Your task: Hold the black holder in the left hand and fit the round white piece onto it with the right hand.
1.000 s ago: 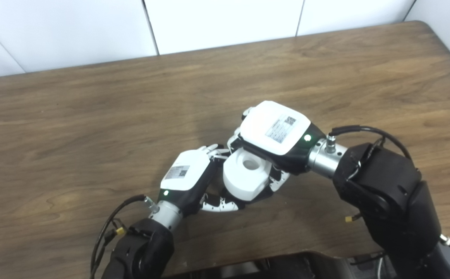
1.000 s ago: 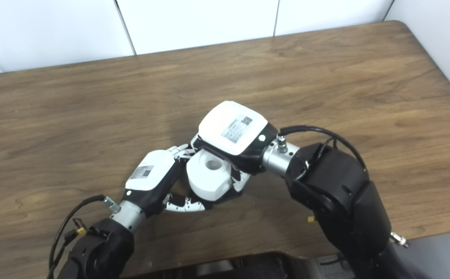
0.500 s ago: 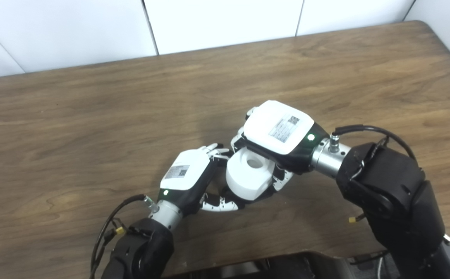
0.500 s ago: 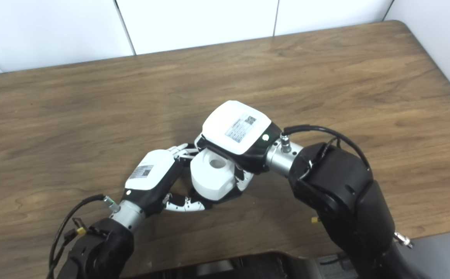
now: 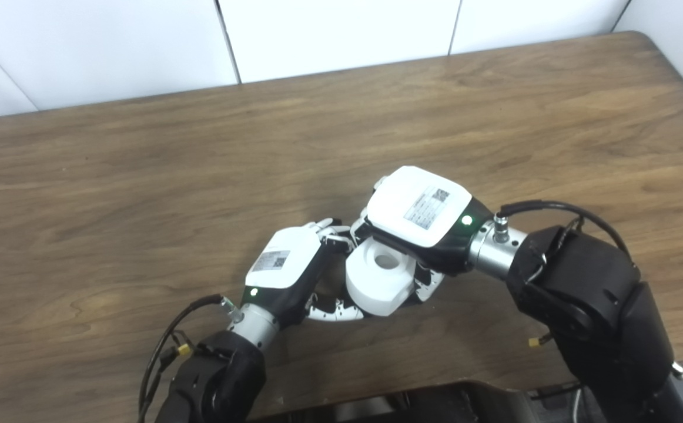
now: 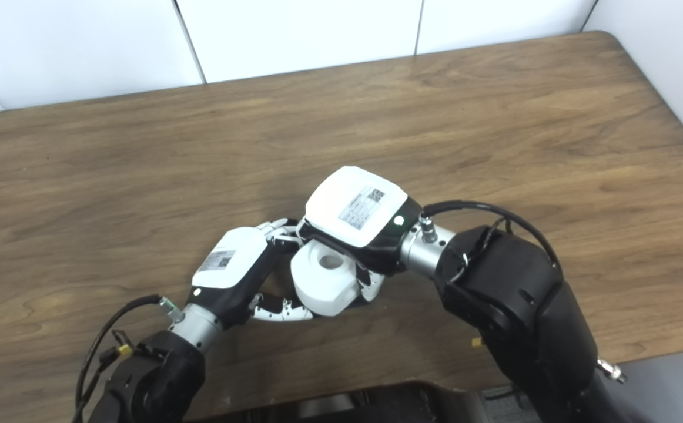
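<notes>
The round white piece (image 5: 377,283), thick with a hole in its top, sits between my two hands near the table's front middle. My right hand (image 5: 418,207) lies over its far side, fingers shut on it from above. My left hand (image 5: 285,267) is at its left, fingers curled under it, with the thumb (image 5: 335,315) reaching along its lower edge. The black holder is almost wholly hidden beneath the white piece and inside the left hand's grasp. Only dark slivers show under the piece's rim. I cannot see how far the piece is seated.
The brown wooden table (image 5: 141,176) spreads wide on every side of the hands, with a white wall behind it. Its right edge (image 6: 659,88) runs down the picture's right side. Black cables loop at both wrists.
My right hand has come down and a little toward the front edge, carrying the white piece lower against the left hand. The left hand has hardly moved.
</notes>
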Controlling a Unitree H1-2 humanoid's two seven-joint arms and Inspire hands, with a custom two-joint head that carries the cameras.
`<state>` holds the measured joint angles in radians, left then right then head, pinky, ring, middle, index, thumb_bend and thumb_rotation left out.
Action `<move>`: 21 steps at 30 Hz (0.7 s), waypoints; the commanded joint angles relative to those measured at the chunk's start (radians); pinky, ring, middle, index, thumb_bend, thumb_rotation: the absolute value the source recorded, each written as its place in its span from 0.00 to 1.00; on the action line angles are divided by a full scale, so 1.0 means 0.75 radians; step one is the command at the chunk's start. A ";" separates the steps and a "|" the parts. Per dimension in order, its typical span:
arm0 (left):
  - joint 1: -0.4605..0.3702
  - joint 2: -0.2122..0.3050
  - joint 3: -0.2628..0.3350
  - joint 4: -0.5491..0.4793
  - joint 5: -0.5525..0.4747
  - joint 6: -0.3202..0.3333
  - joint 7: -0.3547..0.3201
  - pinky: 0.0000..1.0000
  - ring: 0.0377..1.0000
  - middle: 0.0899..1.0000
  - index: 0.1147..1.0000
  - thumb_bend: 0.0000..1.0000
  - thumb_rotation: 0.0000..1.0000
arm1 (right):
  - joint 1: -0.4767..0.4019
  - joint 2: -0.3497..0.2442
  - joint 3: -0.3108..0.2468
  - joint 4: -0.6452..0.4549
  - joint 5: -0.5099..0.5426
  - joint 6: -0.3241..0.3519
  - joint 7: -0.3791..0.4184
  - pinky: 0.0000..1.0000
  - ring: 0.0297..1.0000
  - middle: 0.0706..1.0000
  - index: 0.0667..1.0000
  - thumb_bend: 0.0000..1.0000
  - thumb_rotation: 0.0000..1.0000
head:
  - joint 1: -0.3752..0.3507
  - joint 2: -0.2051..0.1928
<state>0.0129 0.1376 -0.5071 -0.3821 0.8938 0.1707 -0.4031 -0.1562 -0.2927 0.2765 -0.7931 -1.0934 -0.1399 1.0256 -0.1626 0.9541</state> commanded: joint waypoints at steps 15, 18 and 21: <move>-0.002 -0.007 -0.011 -0.018 -0.005 0.008 -0.030 0.90 0.92 0.82 0.42 0.51 0.06 | 0.017 -0.008 0.013 -0.009 -0.061 -0.116 -0.098 0.75 0.62 0.46 0.43 0.53 0.00 | 0.000 0.002; -0.003 -0.008 -0.013 -0.019 -0.004 0.013 -0.033 0.91 0.92 0.82 0.42 0.51 0.06 | 0.035 -0.015 0.027 -0.002 -0.117 -0.180 -0.163 0.74 0.62 0.46 0.43 0.53 0.01 | 0.003 0.001; -0.003 -0.007 -0.015 -0.018 -0.002 0.008 -0.026 0.90 0.92 0.82 0.42 0.51 0.06 | 0.057 -0.012 0.030 0.005 -0.160 -0.220 -0.210 0.72 0.61 0.45 0.44 0.53 0.01 | 0.003 0.001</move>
<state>0.0123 0.1368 -0.5092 -0.3856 0.8941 0.1790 -0.4062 -0.1109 -0.2991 0.2959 -0.7914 -1.1904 -0.2776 0.8936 -0.1595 0.9541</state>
